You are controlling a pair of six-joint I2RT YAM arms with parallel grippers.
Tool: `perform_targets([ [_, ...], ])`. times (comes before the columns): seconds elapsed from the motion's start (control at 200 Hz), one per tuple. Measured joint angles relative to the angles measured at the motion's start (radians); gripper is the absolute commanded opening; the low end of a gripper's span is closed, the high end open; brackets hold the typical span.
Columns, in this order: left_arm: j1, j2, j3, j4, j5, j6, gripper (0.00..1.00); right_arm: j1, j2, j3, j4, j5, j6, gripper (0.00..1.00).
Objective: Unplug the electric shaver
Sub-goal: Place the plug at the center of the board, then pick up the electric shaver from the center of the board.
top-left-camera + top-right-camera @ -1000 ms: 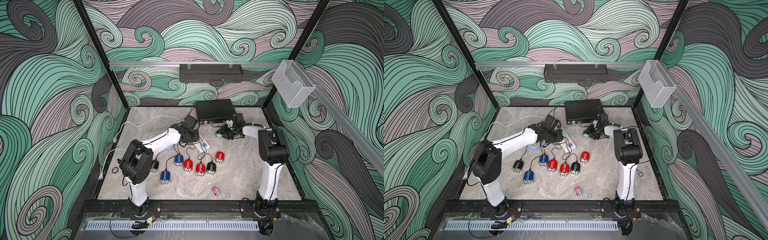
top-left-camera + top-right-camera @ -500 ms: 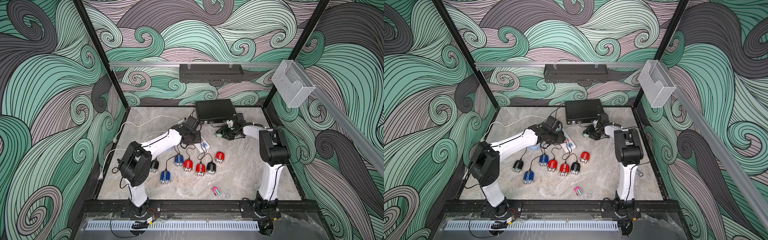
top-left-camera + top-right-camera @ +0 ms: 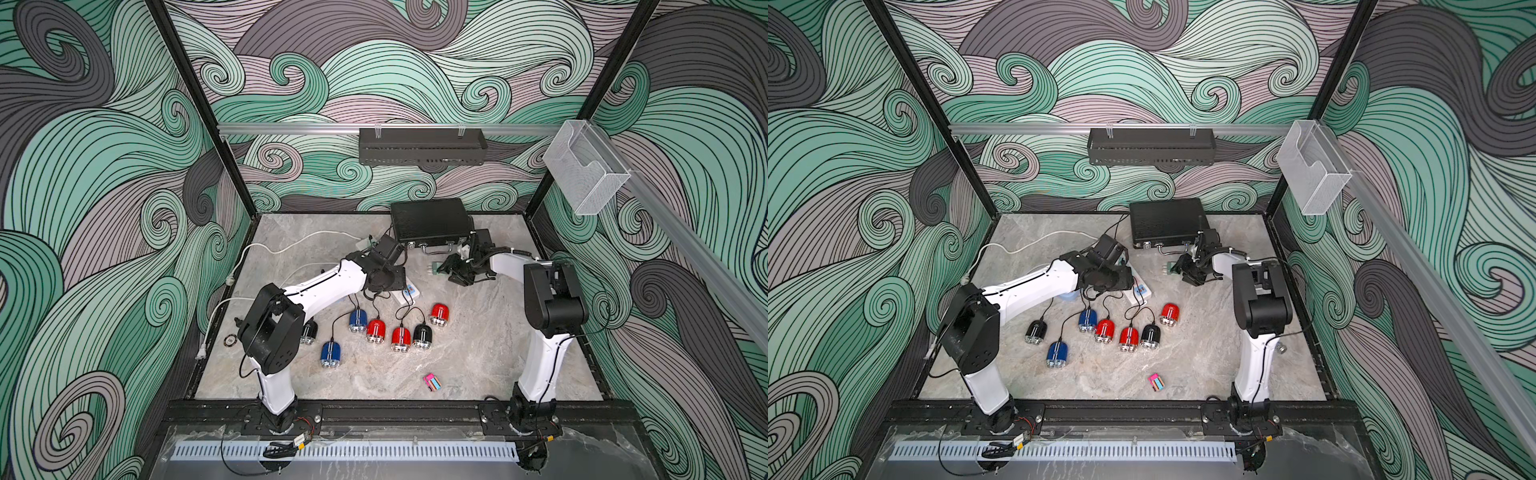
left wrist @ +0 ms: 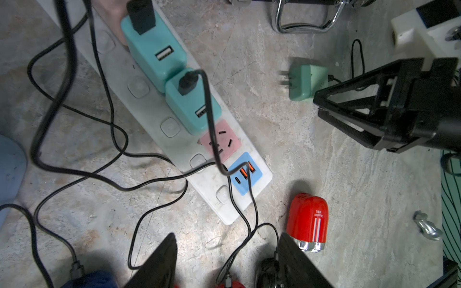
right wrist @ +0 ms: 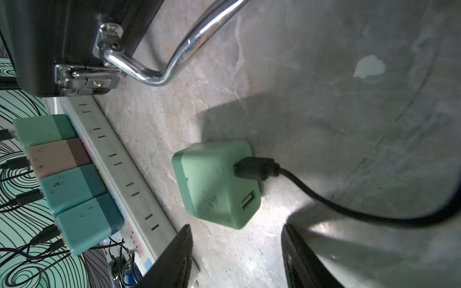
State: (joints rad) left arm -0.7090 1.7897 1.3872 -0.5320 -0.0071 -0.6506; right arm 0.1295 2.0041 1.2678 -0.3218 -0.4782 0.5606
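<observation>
Right gripper (image 5: 237, 239): jaws apart, nothing between them. Green adapter (image 5: 214, 184) lies loose on the bench (image 5: 324, 99) just ahead of the tips. Its prongs are clear of the power strip (image 4: 149, 107), and its black cable (image 5: 324, 199) trails off past one finger. Cannot trace which shaver that cable feeds. A red shaver (image 4: 308, 219) sits beside the left gripper (image 4: 227, 239), apart from the strip.

Left gripper also spread and empty, hovering over loose cables that run between its fingers. Unplugging looks done.

Risks:
- Right gripper pulling back could catch the trailing cable and drag the adapter.
- Left gripper lifting through the tangle could hook a lead and yank a neighbouring adapter from the strip, or tow shavers across the bench.
</observation>
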Motion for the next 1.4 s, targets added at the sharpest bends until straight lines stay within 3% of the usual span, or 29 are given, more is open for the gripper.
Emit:
perform_targets([
  [0.57,-0.201,0.019,0.09,-0.109,-0.064,0.012,0.71,0.018,-0.33,-0.248,-0.072,0.137,-0.046,0.57],
  [0.991,-0.381,0.111,0.09,-0.134,-0.133,-0.037,0.69,0.067,-0.515,-0.358,-0.101,0.244,-0.074,0.57],
  [1.401,-0.422,0.19,0.09,-0.167,-0.19,-0.076,0.68,0.074,-0.624,-0.423,-0.122,0.302,-0.088,0.59],
])
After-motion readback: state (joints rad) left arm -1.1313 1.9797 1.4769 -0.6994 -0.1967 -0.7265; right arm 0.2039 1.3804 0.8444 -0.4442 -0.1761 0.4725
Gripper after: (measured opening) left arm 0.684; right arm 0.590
